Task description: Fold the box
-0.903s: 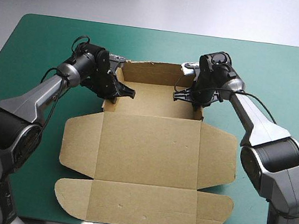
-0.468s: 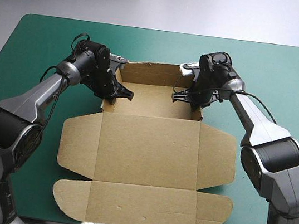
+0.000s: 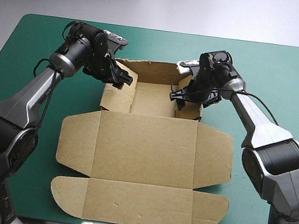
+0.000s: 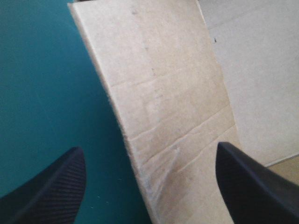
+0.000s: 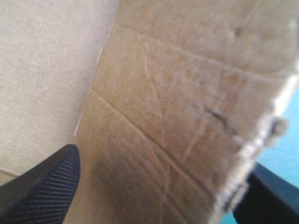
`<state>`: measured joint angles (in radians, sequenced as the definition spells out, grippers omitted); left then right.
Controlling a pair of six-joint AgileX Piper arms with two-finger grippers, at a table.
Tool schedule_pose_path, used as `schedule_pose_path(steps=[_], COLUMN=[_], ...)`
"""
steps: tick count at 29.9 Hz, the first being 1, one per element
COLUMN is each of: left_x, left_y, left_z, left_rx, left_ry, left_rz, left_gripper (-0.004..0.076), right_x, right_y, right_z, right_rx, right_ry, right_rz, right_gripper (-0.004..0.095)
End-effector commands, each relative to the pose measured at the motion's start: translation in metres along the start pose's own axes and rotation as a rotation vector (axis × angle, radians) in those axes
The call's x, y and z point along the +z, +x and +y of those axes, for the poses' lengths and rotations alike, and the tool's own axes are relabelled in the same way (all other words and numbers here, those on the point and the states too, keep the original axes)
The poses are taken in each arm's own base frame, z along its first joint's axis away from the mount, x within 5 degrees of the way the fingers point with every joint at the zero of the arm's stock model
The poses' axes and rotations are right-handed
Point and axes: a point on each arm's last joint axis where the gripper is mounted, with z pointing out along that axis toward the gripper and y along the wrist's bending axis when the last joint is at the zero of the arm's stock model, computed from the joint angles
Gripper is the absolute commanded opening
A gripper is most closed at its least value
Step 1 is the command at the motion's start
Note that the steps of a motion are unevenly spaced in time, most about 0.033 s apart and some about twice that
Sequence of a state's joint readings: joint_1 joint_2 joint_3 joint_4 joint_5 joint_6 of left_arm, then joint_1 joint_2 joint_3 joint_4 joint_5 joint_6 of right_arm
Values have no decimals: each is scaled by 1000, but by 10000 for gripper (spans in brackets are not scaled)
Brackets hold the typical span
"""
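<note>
The brown box [image 3: 144, 145] lies mid-table, its lid and flaps flat toward the near edge and the tray's walls raised at the far end. Over the tray's left wall [image 3: 116, 93] hovers my left gripper [image 3: 123, 78], open. In the left wrist view that wall [image 4: 159, 107] stands between the spread black fingers [image 4: 51, 191] of the left gripper [image 4: 149, 149]. My right gripper [image 3: 179, 95] is open at the right wall [image 3: 191, 106]. The right wrist view shows the creased wall [image 5: 177, 116] between the parted fingers of the right gripper [image 5: 163, 161].
Bare teal-green cover [image 3: 279, 75] surrounds the box on both sides and beyond the tray's back wall [image 3: 147, 71]. The lid's rounded flap [image 3: 136, 203] reaches close to the table's near edge.
Both grippers went from shut on the tray's side walls to open, letting them go. The left gripper rose and drew back toward the far left. The box slid slightly toward the left.
</note>
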<state>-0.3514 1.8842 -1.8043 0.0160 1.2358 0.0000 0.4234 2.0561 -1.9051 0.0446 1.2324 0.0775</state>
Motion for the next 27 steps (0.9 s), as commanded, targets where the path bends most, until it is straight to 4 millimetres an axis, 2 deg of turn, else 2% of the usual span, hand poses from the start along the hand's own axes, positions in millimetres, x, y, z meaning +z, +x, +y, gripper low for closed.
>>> schedule_pose_path(steps=[1,5,8,12,15,18,21,24,27], left_x=[-39,-53,-74,-124,-176,-212,-237,-238,-220], left_y=[5,8,14,31,58,93,138,182,221], left_z=[-1,-1,0,2,2,5,5,9,13], left_rx=[-5,-5,5,49,96,116,132,144,150], left_ry=[-6,-8,-9,-27,-38,-65,-76,-120,-167], left_rz=[-48,-77,-124,-240,-366,-451,-509,-506,-454], left_gripper=[559,558,552,496,412,329,264,202,120], right_x=[-70,-117,-153,-195,-217,-228,-227,-221,-211], right_y=[0,0,6,23,34,40,40,36,31], right_z=[0,2,3,3,3,0,-1,-1,0], right_rx=[-36,-81,-115,-155,-175,-181,-177,-174,-164], right_ry=[11,8,9,14,18,53,67,64,50], right_rz=[-158,-290,-385,-483,-534,-559,-556,-540,-518], right_gripper=[781,774,773,764,760,759,759,760,760])
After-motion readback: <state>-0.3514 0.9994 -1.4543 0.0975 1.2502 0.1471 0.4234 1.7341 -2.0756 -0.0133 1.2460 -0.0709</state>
